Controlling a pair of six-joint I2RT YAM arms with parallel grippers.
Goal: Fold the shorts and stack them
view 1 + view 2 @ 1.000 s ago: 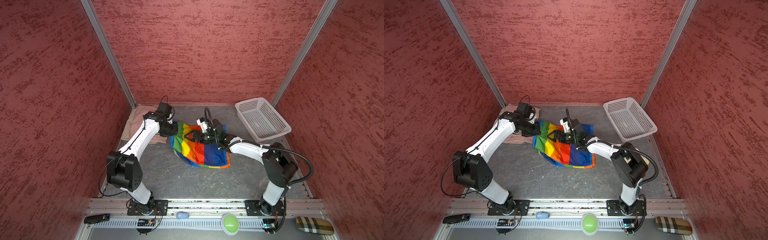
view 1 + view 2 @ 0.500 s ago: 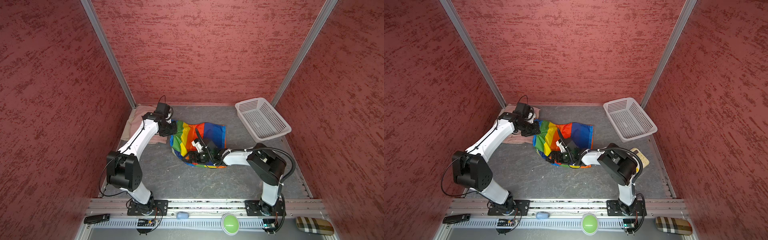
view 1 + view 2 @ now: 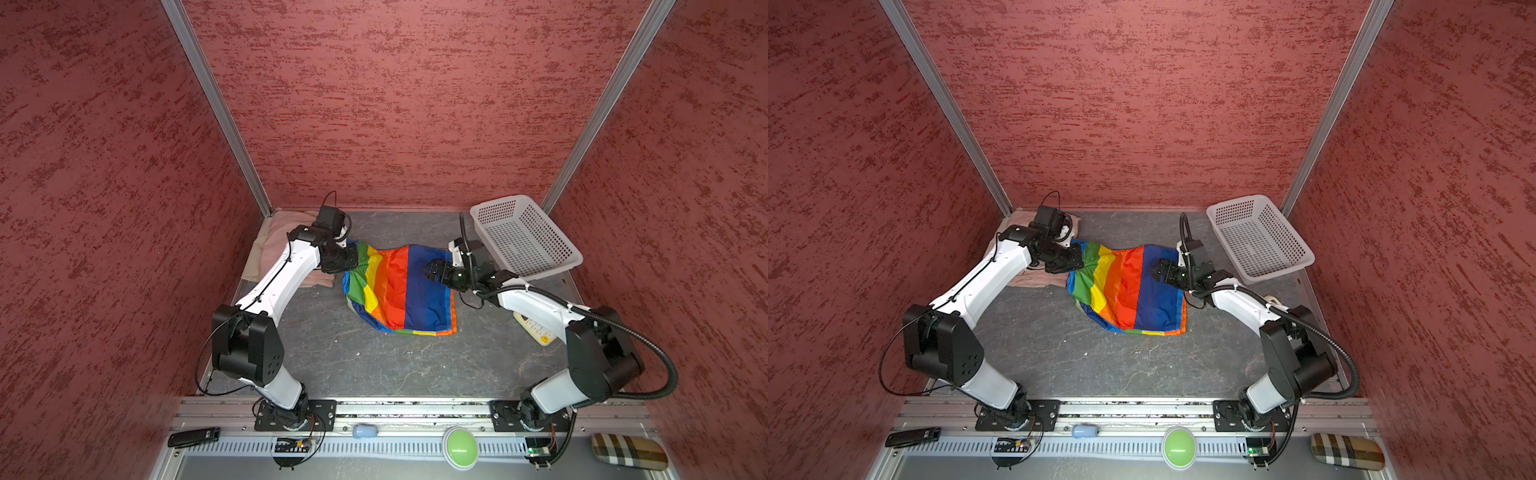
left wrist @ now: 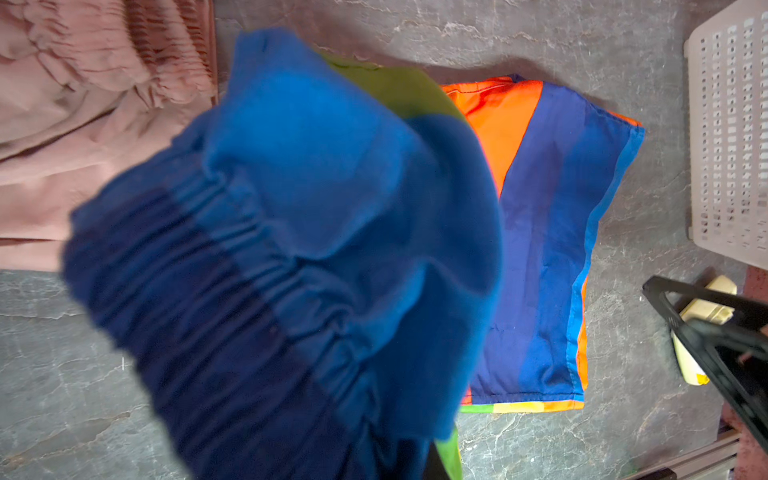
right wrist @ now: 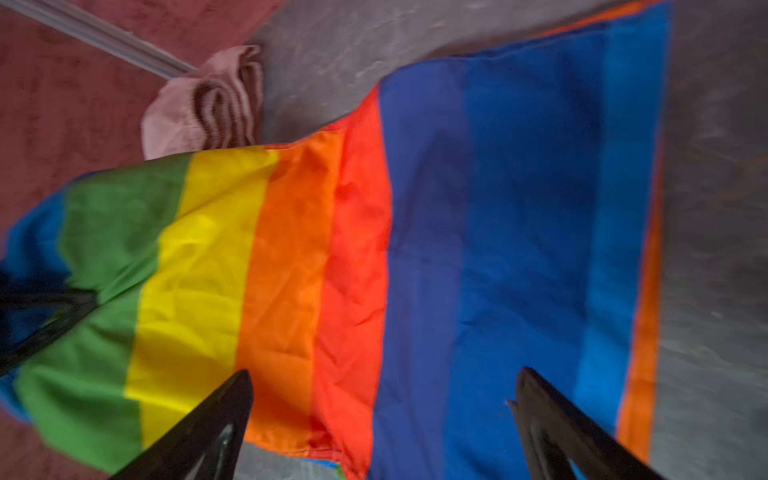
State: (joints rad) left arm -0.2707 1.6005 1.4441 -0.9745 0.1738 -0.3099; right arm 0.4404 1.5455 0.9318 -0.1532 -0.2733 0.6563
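The rainbow-striped shorts (image 3: 399, 286) lie spread on the grey table in both top views, their left end lifted. My left gripper (image 3: 352, 261) is shut on that gathered blue waist (image 4: 270, 249), which fills the left wrist view and hides the jaws. My right gripper (image 3: 429, 271) hovers open over the blue stripe at the shorts' right side, with nothing between its fingers (image 5: 208, 428). The dusty pink shorts (image 3: 286, 237) lie folded in the far left corner on top of the beige shorts (image 3: 258, 249); my left arm covers part of them.
A white perforated basket (image 3: 524, 239) stands at the far right, tilted on the table's edge. A cream remote (image 3: 536, 330) lies under my right arm. On the front rail are a black remote (image 3: 193, 436), a green button (image 3: 459, 446) and a checkered case (image 3: 627, 451).
My open right gripper swept from the shorts' far side to their front, then out to their right side. The rainbow cloth lies about as flat and wide as before. The left gripper has kept its hold and place.
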